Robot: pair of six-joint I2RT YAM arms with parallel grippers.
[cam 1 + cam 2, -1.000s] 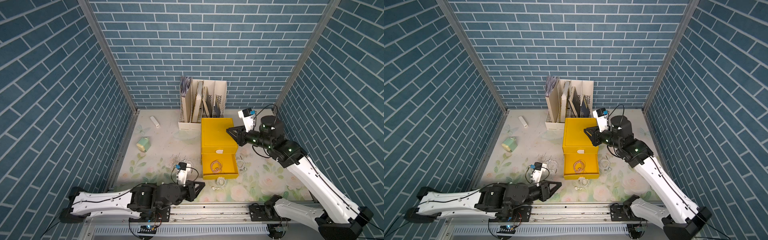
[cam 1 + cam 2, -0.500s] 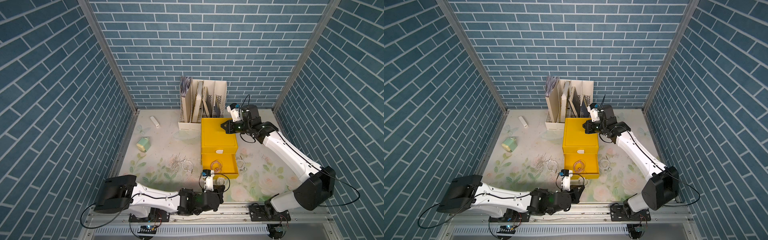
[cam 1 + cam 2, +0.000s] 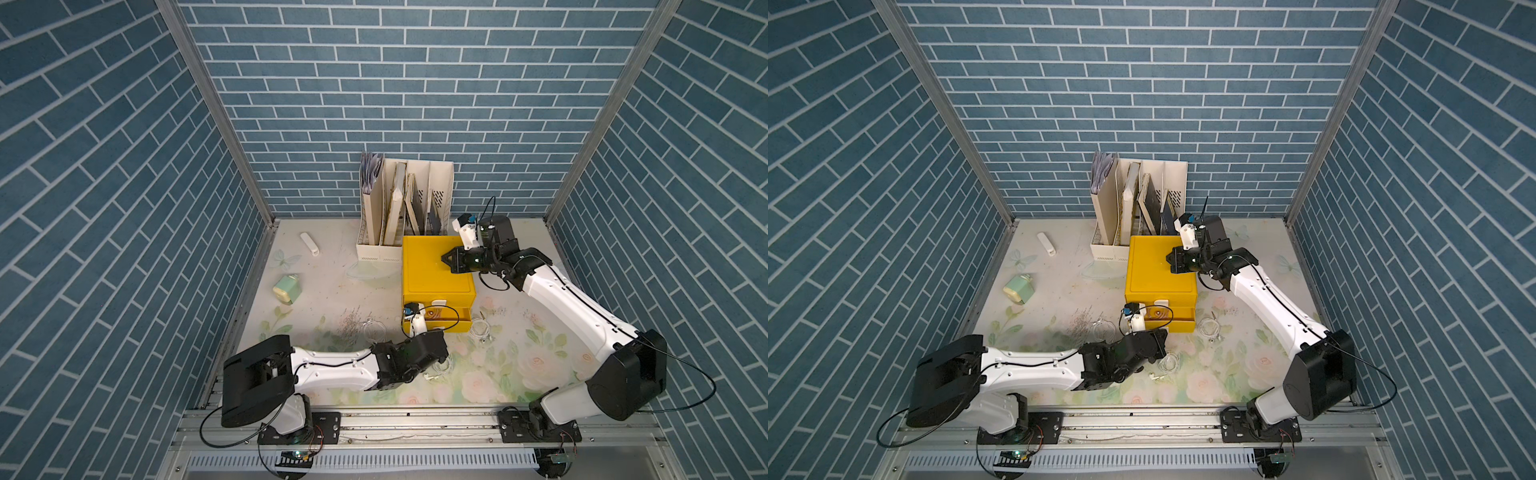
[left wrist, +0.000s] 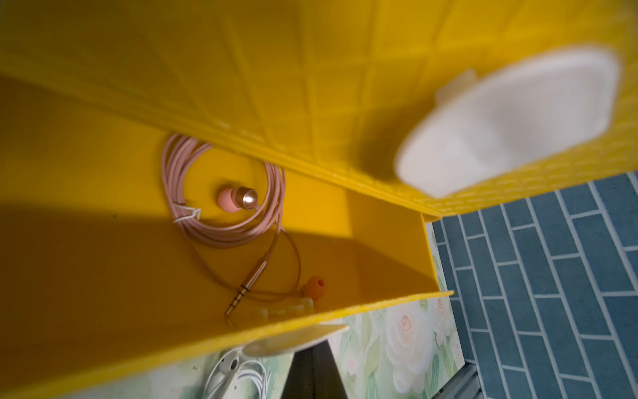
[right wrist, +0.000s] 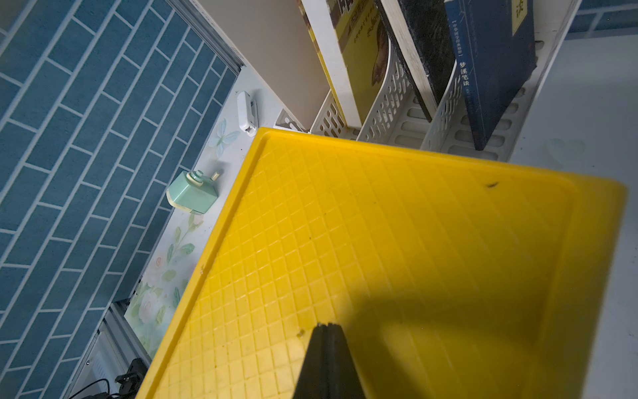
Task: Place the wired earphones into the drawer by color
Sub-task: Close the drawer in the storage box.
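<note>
A yellow drawer unit [image 3: 436, 270] stands mid-table. Its lower drawer [image 4: 390, 241] is partly out and holds a coiled pinkish pair of wired earphones [image 4: 221, 193]. My left gripper [image 4: 316, 352] is shut on that drawer's white handle [image 4: 297, 340]. White earphones lie on the mat close beside it [image 3: 440, 368], right of the drawer [image 3: 482, 328] and left of it [image 3: 374, 328]. My right gripper [image 5: 326, 324] is shut and empty, tips on the unit's gridded top [image 5: 379, 241]. No black earphones are in view.
A white file rack with books [image 3: 405, 208] stands behind the unit. A mint-green sharpener [image 3: 287, 289] and a small white stick [image 3: 311, 244] lie at the left of the floral mat. The upper drawer's white handle [image 4: 511, 117] hangs above the open drawer.
My left arm has swung right to the drawer's front, and the lower drawer now stands less far out. My right arm changed posture, its gripper staying over the unit's top.
</note>
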